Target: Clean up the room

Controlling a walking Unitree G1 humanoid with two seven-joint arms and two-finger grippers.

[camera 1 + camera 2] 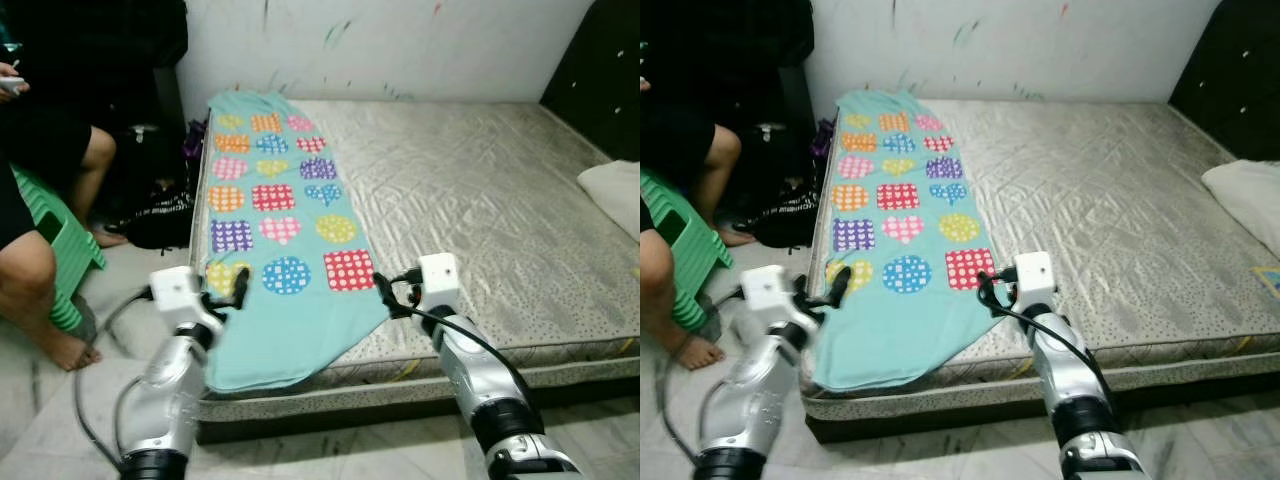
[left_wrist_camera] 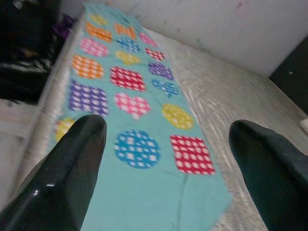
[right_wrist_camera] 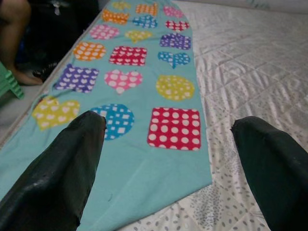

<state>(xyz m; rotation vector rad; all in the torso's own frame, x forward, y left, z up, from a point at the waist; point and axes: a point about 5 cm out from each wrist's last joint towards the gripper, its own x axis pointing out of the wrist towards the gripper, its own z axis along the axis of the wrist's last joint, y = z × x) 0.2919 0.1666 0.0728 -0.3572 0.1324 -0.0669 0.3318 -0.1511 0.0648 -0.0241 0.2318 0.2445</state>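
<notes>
Hovering with fingers spread, the left end effector (image 1: 238, 287) and right end effector (image 1: 383, 290) haven't gripped the teal blanket (image 1: 275, 235) — lying at 12 o'clock along the mattress (image 1: 480, 200) — so tidying has barely begun.

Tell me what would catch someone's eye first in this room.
The turquoise blanket with colourful dotted hearts, squares and circles, spread along the left side of the bare grey mattress, its near end hanging over the edge. Both grippers hover open above that near end, the left gripper near the mattress corner, the right gripper by the red square. A person sits at far left.
</notes>
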